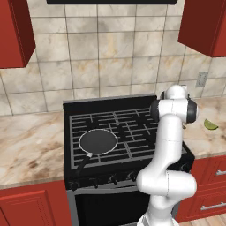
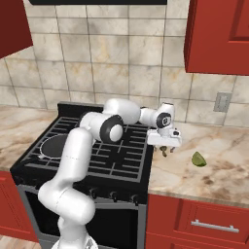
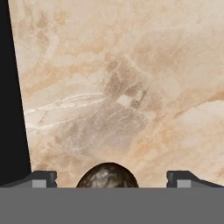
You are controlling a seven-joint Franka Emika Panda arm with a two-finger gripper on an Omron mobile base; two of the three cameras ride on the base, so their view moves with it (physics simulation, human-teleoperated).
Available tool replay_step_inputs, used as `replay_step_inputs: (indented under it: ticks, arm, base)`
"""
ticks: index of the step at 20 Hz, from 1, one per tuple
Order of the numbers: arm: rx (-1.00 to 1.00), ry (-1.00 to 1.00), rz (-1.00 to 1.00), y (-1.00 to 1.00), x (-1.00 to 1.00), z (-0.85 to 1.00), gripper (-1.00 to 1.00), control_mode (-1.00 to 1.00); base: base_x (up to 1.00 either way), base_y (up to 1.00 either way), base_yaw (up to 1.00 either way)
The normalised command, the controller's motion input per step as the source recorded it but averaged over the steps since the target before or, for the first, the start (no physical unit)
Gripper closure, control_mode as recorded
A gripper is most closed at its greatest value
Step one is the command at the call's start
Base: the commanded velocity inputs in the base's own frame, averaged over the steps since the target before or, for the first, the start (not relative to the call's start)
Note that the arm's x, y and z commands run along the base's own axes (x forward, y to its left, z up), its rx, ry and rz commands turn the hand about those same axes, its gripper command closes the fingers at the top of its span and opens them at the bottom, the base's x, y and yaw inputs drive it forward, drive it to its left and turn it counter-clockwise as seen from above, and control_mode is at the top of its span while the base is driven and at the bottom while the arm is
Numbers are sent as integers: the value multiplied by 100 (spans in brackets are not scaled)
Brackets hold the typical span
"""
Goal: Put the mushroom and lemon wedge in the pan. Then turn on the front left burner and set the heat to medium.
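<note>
We see the gripper (image 2: 166, 151) with jaws wide and empty over the counter (image 3: 131, 87), the mushroom (image 3: 108, 176) at bottom centre between its tips: likely light, rounded, slightly soft, so we'd pinch its cap sides gently.

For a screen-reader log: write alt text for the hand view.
Seen from the hand camera, a rounded brown mushroom sits on the marbled beige counter at the bottom of the view, midway between the two dark tips of the open gripper. The black edge of the stove runs down the left side.
</note>
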Motion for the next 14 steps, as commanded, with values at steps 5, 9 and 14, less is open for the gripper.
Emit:
replay_step_inputs:
  ticks: [5, 9, 14]
  arm:
    - [1, 0, 0, 0, 0, -9, 100, -100]
    - [0, 0, 0, 0, 0, -1, 100, -100]
    - [0, 0, 0, 0, 0, 0, 100, -100]
  base:
    - [0, 0, 0]
    - [0, 0, 0]
    - [0, 0, 0]
